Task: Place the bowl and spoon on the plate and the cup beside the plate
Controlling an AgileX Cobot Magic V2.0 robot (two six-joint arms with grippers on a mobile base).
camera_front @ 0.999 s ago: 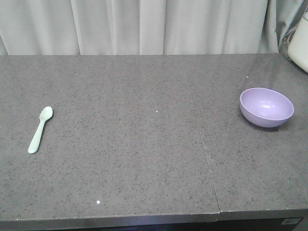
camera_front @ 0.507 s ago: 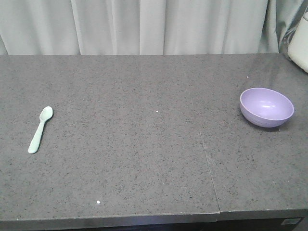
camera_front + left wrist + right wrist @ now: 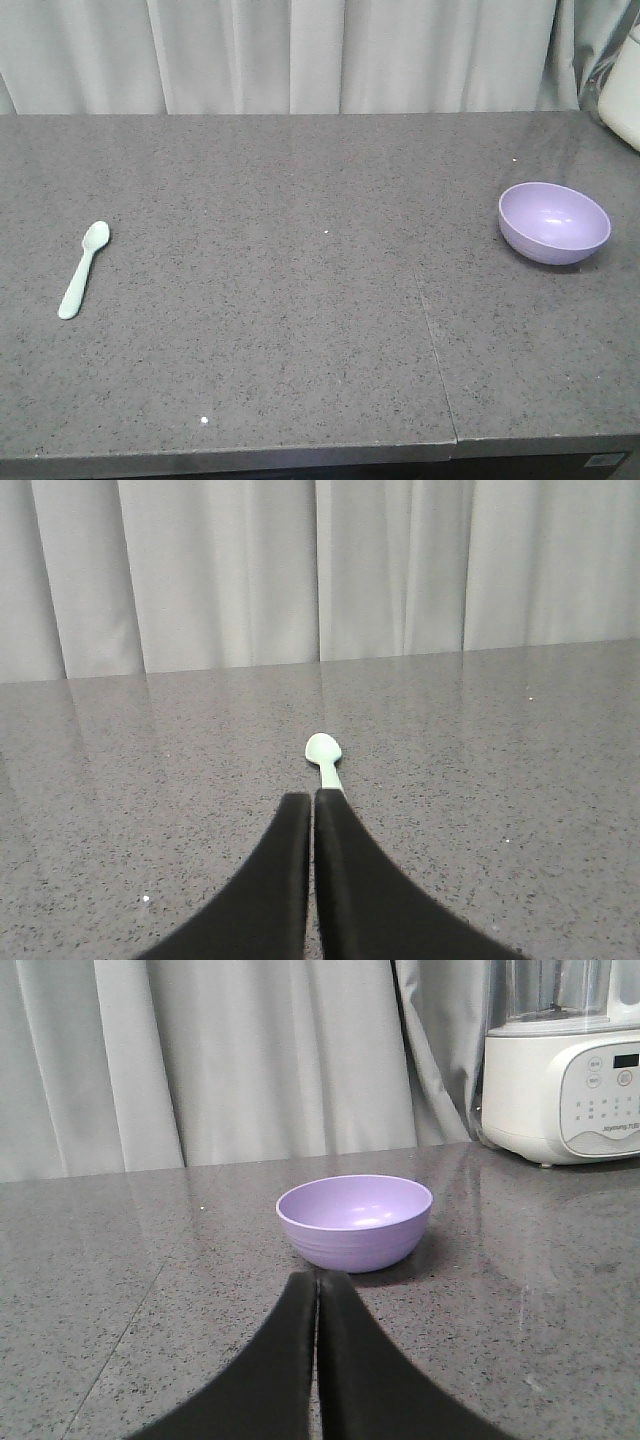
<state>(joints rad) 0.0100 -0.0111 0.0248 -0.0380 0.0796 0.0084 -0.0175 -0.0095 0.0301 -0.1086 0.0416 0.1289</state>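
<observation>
Black and closed tip to tip, the left gripper [image 3: 313, 798] is holding nothing, pointing at the spoon [image 3: 325, 757] lying just ahead on the counter [image 3: 130, 810]; the right gripper [image 3: 317, 1278], equally closed and empty, is facing the bowl [image 3: 355, 1222]. I'm guessing: spoon light, stiff, pinch mid-handle; glossy bowl slippery, grip its rim. The blender [image 3: 555, 1090] print is proving unreadable.

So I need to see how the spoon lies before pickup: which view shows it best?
The front-facing view: the whole spoon lies unobstructed on the counter, far left. The left wrist view shows only its rounded end and some handle; the left gripper hides the rest. The right wrist view misses it.
</observation>
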